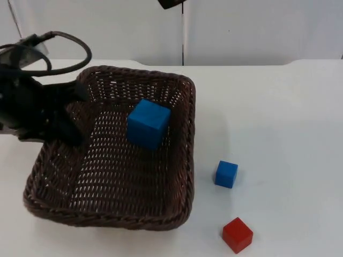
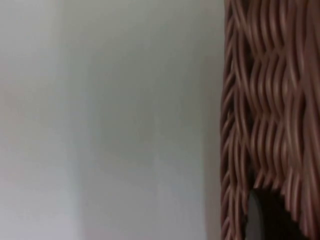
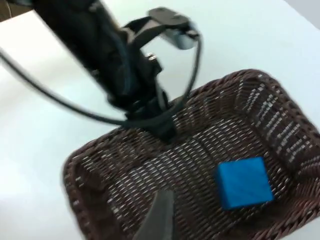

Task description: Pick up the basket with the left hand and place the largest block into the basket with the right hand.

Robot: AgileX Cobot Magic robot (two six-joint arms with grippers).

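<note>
Gripping basket (image 1: 134, 214) rim: left pincer (image 1: 75, 115).

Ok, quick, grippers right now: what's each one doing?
Left gripper: shut on the brown wicker basket's left rim.
Right gripper: above the basket, holding nothing; open or shut cannot be told.

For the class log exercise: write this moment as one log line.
left gripper: on basket rim | big blue block: in basket | small blue block, red block: on table

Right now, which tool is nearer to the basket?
Left. The left tool grips the basket at its left rim. The right tool hangs above the basket, looking down on the large blue block inside.
</note>
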